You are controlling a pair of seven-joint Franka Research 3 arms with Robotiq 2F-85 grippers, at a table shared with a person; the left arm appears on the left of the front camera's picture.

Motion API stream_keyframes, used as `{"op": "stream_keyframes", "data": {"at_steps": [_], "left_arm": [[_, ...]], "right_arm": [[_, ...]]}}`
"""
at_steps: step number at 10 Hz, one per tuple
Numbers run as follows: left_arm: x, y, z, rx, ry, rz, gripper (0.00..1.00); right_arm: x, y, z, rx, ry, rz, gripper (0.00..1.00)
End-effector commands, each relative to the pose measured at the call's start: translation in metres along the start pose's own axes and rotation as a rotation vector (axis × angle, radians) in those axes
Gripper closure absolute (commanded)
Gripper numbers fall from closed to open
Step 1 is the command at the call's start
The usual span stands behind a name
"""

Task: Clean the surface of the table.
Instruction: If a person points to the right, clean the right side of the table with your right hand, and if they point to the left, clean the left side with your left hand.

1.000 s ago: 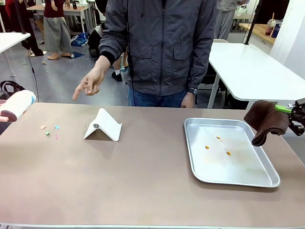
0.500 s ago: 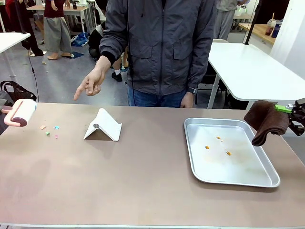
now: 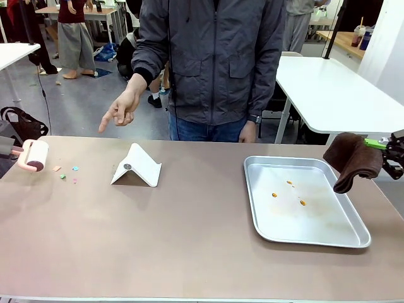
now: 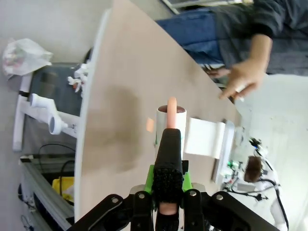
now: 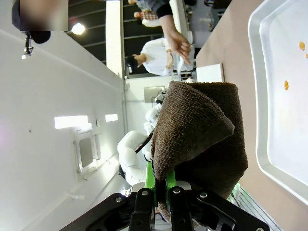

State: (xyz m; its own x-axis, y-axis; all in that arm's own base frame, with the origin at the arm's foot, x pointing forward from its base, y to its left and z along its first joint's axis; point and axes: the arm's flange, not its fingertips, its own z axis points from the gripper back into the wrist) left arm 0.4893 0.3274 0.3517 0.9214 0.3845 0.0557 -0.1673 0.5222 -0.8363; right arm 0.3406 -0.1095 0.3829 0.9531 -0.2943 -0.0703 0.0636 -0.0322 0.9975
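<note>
L gripper (image 4: 168,182) clamps lint roller (image 3: 36,154) over table (image 3: 189,233) left end; R gripper (image 3: 390,149), raised, pinches brown cloth (image 3: 352,161).

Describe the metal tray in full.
The metal tray is a shallow silver rectangle with rounded corners and a raised rim. It lies flat on the table, at the robot's right. Its dull floor carries three small orange bits and faint smears. As far as shows, only the table touches it.

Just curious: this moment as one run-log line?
left end effector: shut on lint roller | right end effector: shut on brown cloth | person's hand: pointing at table
</note>
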Motion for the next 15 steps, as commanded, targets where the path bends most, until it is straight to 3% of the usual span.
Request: {"op": "stream_keyframes", "data": {"at_steps": [1, 7, 15], "left_arm": [[0.004, -0.002, -0.008, 0.051, 0.014, 0.05, 0.94], [0.005, 0.001, -0.027, 0.111, 0.09, 0.039, 0.94], [0.009, 0.001, -0.083, 0.176, 0.233, 0.017, 0.94]], "right_arm": [[-0.001, 0.004, -0.002, 0.0, 0.006, 0.009, 1.0], [-0.001, 0.004, -0.002, 0.0, 0.006, 0.009, 1.0], [-0.001, 0.004, -0.002, 0.0, 0.006, 0.009, 1.0]]}}
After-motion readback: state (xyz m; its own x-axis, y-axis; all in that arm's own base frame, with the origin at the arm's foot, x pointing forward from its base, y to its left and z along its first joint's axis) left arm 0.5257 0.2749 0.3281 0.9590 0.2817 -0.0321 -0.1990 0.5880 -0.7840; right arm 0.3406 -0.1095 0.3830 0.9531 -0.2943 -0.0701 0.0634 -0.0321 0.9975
